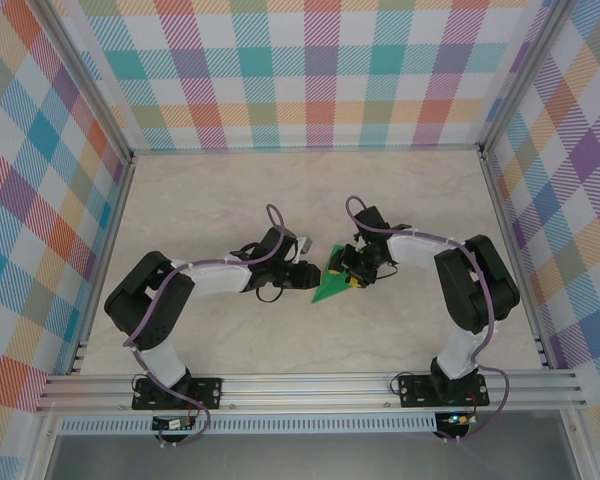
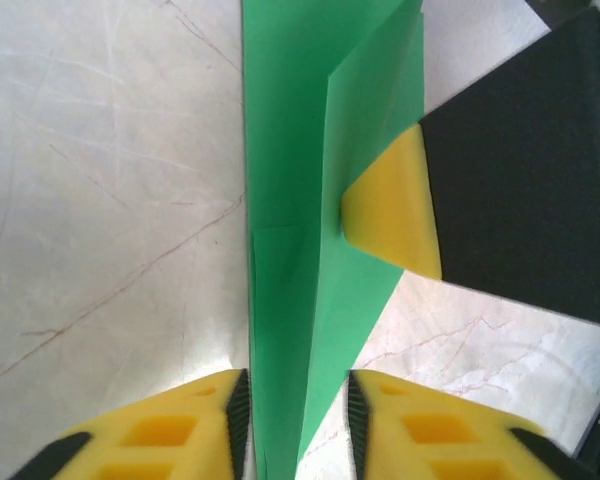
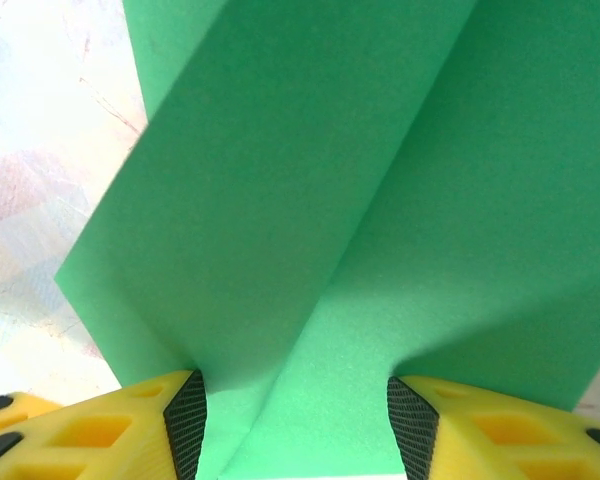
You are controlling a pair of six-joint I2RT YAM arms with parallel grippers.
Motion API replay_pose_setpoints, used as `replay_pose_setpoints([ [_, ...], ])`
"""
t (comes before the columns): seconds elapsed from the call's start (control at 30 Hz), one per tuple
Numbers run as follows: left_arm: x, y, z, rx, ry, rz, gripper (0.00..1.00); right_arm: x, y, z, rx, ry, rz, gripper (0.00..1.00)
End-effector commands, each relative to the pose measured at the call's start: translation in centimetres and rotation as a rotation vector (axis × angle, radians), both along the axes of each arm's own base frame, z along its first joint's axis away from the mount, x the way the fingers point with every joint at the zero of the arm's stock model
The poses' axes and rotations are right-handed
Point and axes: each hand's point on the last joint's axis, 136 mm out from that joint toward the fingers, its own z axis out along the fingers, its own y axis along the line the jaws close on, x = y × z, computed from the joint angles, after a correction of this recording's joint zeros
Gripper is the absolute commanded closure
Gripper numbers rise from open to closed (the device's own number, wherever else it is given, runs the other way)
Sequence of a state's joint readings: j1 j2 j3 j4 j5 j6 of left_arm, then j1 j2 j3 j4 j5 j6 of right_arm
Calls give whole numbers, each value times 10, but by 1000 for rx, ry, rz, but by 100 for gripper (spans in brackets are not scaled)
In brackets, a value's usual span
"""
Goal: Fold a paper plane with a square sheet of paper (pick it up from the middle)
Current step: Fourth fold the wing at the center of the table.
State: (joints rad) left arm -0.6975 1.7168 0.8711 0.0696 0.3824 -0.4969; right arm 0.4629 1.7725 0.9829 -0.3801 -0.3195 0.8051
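Since the slim, bright green, part-folded paper plane (image 1: 330, 284) lies on the pale marbled worktop (image 1: 230, 200) right between the two arms, both can work on it at once. From the left wrist it runs away from the camera as a long narrow strip with a centre crease. One flap is raised on the side towards the right arm.

The left gripper (image 2: 296, 405) has its yellow fingers (image 2: 180, 430) parted a little, one on each side of the strip's near end. The gap is wider than the folded paper, so I judge the paper loose there rather than pinched. Whether a pad brushes an edge I cannot tell. The right gripper (image 3: 295, 400) has its fingers spread wide over a ridge of the paper. In the left wrist view, one of its yellow fingertips (image 2: 390, 218) touches the raised flap.

The step in hand looks like setting a wing fold against the centre crease. To do it well, the left fingers should close squarely on the crease first, so the strip cannot slide or twist. The right fingers can then push the flap over evenly along the fold line until the edges meet. Thin paper buckles easily, so the pressure should be slow and light. A push off the line would likely leave a crooked wing.
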Motion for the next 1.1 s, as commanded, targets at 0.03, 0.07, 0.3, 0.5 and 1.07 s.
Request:
replay_pose_setpoints([
  [0.03, -3, -10, 11, -102, 26, 12, 81, -35, -47, -49, -249, 162, -44, 44],
  [0.07, -4, -14, 13, -118, 33, 6, 82, -36, -48, -50, -254, 166, -45, 44],
  [0.3, -7, -23, 9, -119, 36, -10, 92, -38, -50, -53, -267, 183, -46, 43],
  [0.5, -11, -34, -4, -119, 78, -45, 94, -39, -50, -56, -275, 194, -43, 43],
  [1.07, -6, -23, -29, -6, 102, -7, 99, -47, -59, -71, -361, 262, -31, 48],
])
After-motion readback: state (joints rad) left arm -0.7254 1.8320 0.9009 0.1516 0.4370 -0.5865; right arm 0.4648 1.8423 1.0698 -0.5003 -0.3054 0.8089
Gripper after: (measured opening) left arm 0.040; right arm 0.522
